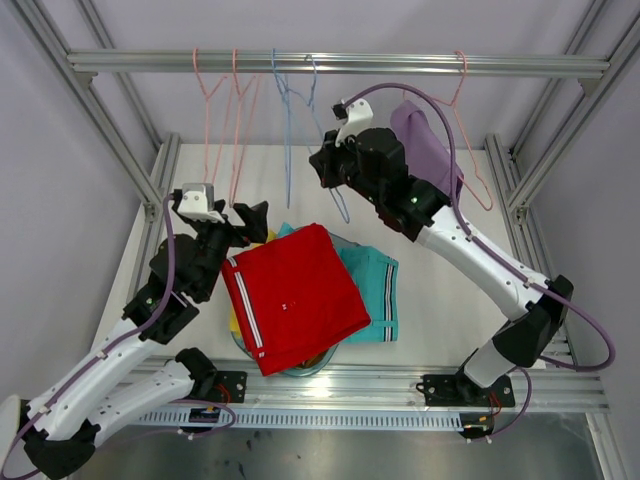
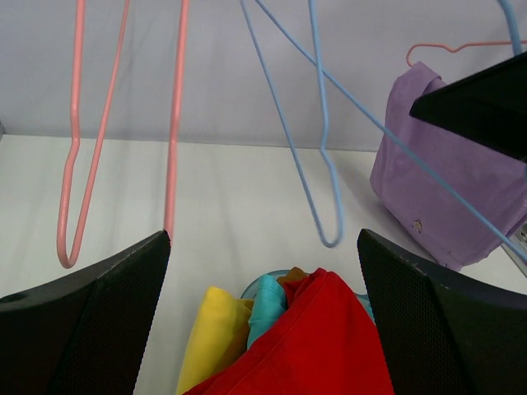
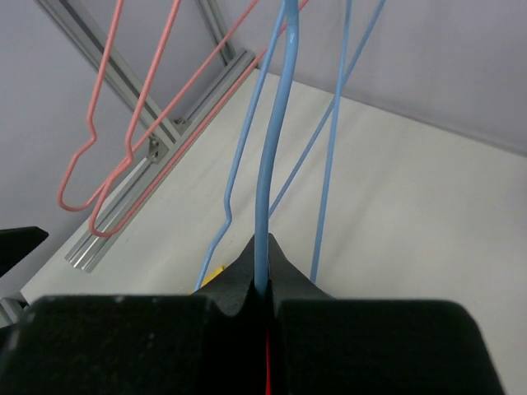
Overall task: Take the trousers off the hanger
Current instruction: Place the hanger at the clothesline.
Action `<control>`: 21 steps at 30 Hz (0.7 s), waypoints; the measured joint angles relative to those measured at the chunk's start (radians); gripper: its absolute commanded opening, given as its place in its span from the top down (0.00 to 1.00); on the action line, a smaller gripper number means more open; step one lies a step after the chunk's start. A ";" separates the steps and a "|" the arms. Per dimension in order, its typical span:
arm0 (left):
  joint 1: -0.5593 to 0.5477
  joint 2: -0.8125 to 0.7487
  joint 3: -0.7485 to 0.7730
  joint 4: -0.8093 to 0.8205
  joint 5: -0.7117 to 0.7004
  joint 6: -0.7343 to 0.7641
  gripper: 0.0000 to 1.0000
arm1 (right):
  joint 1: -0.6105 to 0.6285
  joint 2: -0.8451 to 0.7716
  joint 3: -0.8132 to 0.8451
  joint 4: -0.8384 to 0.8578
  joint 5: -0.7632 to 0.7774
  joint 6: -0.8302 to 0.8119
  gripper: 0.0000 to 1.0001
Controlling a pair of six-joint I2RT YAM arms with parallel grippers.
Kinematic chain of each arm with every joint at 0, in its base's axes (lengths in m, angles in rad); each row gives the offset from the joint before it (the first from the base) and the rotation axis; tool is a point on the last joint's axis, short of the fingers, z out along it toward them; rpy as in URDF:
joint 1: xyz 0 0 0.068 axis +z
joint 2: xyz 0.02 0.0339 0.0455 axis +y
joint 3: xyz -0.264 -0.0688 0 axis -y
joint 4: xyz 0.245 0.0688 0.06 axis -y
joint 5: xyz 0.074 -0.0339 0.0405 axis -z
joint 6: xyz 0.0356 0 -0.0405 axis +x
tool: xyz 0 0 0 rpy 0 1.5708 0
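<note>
Top external view: the right gripper (image 3: 265, 263) is clamped on the wire of a blue hanger (image 3: 274, 156) beneath the rail (image 1: 340, 63). Its arm covers part of the lilac trousers (image 1: 425, 150), which hang on a pink hanger (image 1: 475, 170) at right. The left gripper (image 1: 252, 222) hangs wide open and empty over the red trousers (image 1: 295, 295), heaped on the teal pair (image 1: 380, 290), the yellow pair (image 2: 210, 337) and a sliver of the brown pair (image 2: 292, 278). The container (image 1: 243, 349) beneath is mostly hidden. 2 bare pink hangers (image 1: 238, 150) dangle at left.

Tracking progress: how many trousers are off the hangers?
4, heaped together: red on top; teal, yellow and brown partly under it. Lilac hangs at right. More could be buried.
</note>
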 measured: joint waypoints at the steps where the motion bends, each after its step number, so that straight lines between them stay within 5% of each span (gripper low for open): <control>1: 0.000 0.000 -0.001 0.002 0.000 0.001 0.01 | 0.002 0.007 0.022 -0.006 0.003 -0.005 1.00; 21: 0.000 0.001 -0.011 0.017 0.000 0.018 0.00 | -0.059 0.324 0.424 -0.122 0.017 -0.032 1.00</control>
